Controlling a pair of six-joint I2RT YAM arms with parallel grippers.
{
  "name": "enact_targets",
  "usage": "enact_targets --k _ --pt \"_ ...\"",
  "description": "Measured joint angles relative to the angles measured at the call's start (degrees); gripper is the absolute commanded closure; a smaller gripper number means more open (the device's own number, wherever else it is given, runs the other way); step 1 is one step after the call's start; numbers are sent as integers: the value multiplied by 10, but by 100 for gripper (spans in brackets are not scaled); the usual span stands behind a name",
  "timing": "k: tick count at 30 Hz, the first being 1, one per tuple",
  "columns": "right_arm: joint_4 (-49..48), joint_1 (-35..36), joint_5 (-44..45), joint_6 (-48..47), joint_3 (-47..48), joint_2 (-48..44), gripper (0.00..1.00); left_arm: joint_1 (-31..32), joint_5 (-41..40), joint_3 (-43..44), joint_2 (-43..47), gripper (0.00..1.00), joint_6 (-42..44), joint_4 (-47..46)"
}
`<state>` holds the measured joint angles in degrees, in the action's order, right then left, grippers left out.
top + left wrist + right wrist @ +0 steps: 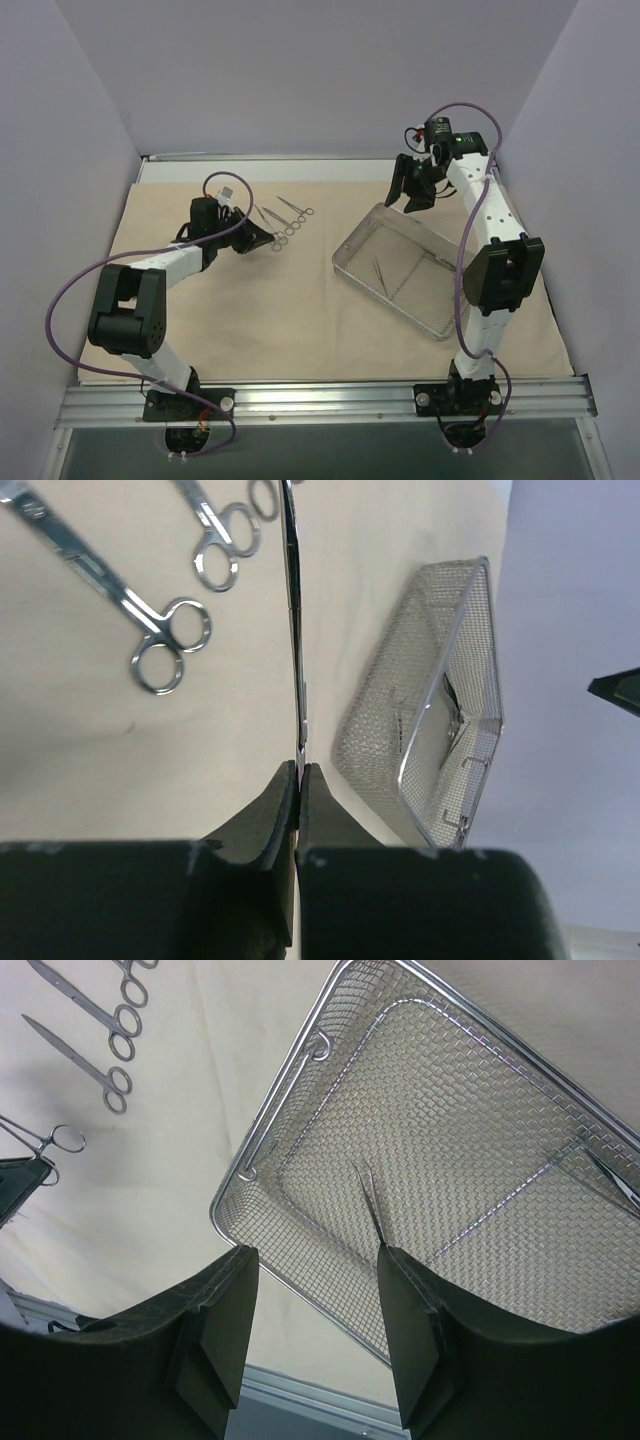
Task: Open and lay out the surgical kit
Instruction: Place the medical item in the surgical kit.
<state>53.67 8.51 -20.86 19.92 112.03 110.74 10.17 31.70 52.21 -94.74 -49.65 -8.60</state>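
Tray of silver wire mesh (352, 262) lies at three o'clock on the beige cloth wrap (270, 310), my right pincer (315, 1252) half-wide above it; my left pincer (300, 772) pinches a thin steel instrument (293, 630) at ten o'clock.

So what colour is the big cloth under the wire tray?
The cloth is plain beige, with no pattern. It shows best in the top external view.
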Motion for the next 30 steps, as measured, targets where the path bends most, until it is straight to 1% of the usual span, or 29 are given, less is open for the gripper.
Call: enact_targets --k 9,13,19,30 --pt "5 -2 0 -3 -4 0 49 -49 -17 -79 5 98 -14 -47" --pt "7 -2 0 -3 -9 0 49 -51 -17 -91 -3 98 -25 -85" --pt "11 -2 1 -2 -10 -1 48 -51 -17 -94 -47 98 -45 -135" --pt "16 -2 3 0 -10 -6 48 -55 -16 -121 -51 98 -75 -160"
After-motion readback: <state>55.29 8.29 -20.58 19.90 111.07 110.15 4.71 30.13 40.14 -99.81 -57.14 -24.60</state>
